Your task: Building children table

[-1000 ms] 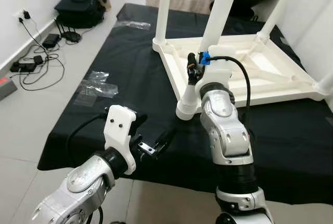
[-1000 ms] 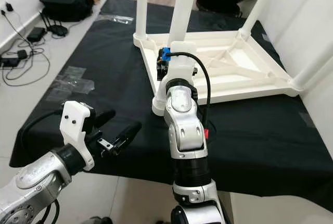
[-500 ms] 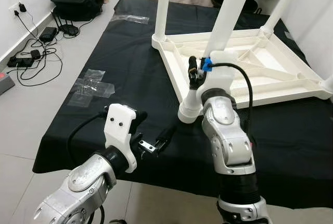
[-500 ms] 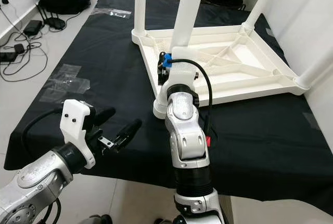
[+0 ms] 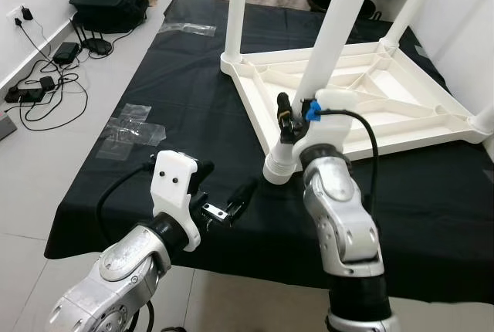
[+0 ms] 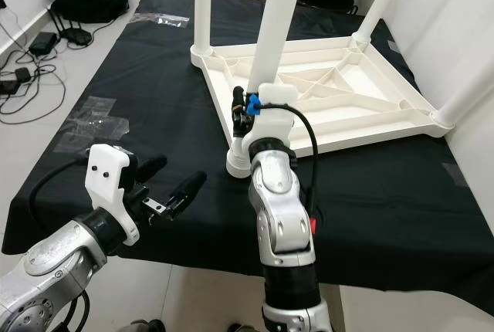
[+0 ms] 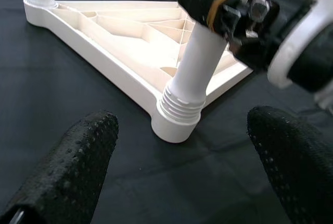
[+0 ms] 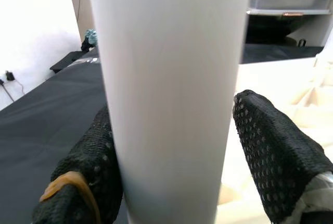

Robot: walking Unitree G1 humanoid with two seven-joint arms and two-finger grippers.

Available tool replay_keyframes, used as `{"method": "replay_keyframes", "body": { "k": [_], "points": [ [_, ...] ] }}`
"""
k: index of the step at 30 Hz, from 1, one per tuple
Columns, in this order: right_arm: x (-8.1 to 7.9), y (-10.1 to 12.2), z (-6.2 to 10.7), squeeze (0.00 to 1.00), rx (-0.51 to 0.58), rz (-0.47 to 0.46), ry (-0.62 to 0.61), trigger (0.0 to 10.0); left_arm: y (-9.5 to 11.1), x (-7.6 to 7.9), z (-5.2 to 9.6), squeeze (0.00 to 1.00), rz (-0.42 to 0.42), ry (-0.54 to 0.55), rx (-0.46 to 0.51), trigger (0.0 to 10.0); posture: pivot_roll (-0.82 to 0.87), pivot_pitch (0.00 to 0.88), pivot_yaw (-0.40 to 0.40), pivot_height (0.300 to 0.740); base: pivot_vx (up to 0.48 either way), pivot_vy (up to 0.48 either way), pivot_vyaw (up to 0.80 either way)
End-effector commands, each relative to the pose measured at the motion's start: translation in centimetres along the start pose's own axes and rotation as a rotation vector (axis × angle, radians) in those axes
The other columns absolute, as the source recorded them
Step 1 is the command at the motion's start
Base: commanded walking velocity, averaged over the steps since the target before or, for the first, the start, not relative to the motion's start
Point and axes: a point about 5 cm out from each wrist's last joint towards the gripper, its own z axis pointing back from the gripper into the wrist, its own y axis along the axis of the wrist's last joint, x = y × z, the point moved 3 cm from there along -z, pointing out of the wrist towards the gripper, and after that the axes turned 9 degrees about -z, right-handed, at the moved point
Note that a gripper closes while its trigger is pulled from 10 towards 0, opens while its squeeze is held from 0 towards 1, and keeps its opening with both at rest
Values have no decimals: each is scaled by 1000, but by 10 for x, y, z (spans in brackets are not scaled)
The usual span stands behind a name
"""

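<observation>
Right end effector point(image 8: 171, 146) straddles the near table leg point(image 5: 320, 62), apparently to screw it in; left end effector point(image 5: 220, 197) hovers open, empty.

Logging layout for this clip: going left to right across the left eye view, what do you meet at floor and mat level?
Cables and adapters on the floor → clear tape strips → left pincer → right pincer at the near table leg → upturned white table frame.
</observation>
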Motion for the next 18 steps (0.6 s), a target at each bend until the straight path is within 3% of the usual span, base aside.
{"method": "replay_keyframes", "body": {
  "k": [1,12,18],
  "points": [
    [3,3,2,0,17,-9,-6,10000,-3,0,0,0,3,6,-11,10000,46,175,-119,740,0,0,0],
    [12,-9,8,0,-6,8,-3,10000,-1,-5,-1,0,-9,30,-4,10000,45,176,-117,740,0,0,0],
    [2,-24,9,0,-89,-3,70,10000,-1,-5,-1,0,-11,34,-2,10000,45,178,-118,740,0,0,0]
  ]
}}
